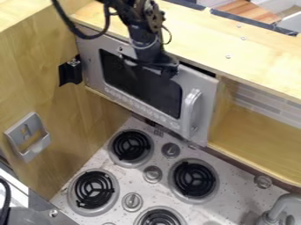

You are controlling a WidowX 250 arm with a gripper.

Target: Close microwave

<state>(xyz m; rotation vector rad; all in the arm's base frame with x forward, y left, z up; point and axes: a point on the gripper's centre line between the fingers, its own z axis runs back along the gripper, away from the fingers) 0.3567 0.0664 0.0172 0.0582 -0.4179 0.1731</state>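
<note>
Gripper [152, 66] hangs at the upper edge of the microwave door [142, 85]; grip state indeterminable. Narrow dark gap above door, toward handle [191, 112].

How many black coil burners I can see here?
4 black coil burners: upper-left one, right one, lower-left one, and bottom one, cut by the picture's edge. More may be outside the view.

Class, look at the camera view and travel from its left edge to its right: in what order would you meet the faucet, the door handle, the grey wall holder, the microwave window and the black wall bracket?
Grey wall holder, black wall bracket, microwave window, door handle, faucet.
</note>
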